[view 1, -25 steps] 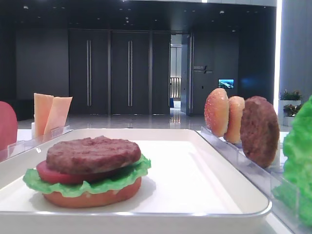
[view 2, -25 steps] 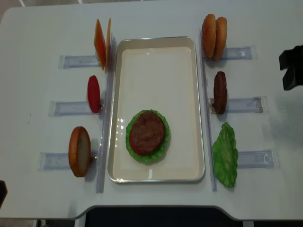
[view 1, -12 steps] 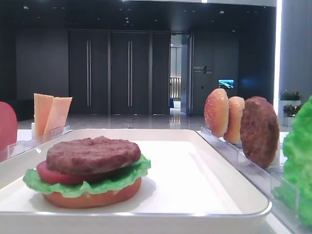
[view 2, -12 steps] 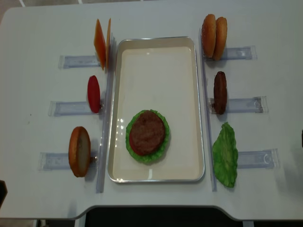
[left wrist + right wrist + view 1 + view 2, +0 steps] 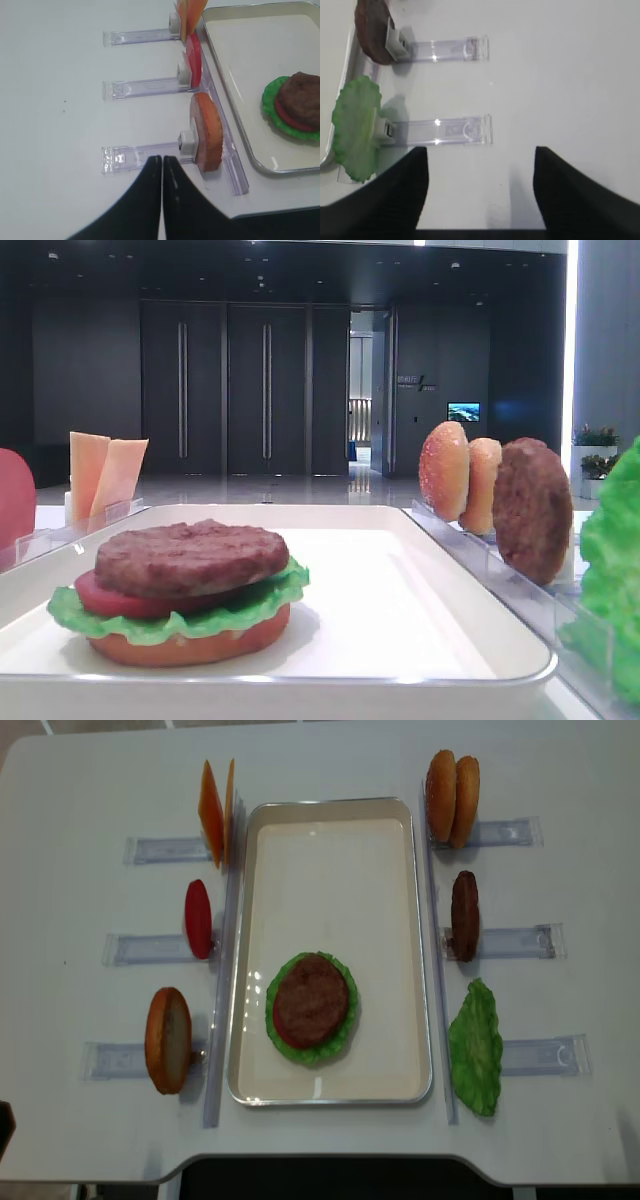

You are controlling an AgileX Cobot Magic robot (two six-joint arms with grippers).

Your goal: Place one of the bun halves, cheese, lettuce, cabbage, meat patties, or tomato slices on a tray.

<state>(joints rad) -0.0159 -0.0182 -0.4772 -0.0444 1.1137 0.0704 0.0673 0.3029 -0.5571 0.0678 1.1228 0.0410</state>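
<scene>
On the white tray point(image 5: 330, 810) lies a stack: a bun base point(image 5: 190, 640), lettuce point(image 5: 170, 618), a tomato slice point(image 5: 105, 598) and a meat patty point(image 5: 311, 999) on top. Left of the tray stand cheese slices point(image 5: 215, 812), a tomato slice point(image 5: 198, 918) and a bun half point(image 5: 168, 1040). Right of it stand two bun halves point(image 5: 452, 798), a patty point(image 5: 465, 915) and lettuce point(image 5: 475, 1045). My left gripper point(image 5: 162, 158) is shut and empty, just left of the bun half point(image 5: 207, 132). My right gripper point(image 5: 480, 148) is open and empty over bare table, right of the lettuce point(image 5: 355, 125).
Clear plastic racks point(image 5: 150, 948) hold the upright pieces along both long sides of the tray. The table's front edge point(image 5: 330, 1160) runs close below the tray. Only the left gripper's tip shows in the overhead view.
In the overhead view the right gripper has drawn back from the right edge and out of the picture. The food and the left gripper have not moved.
</scene>
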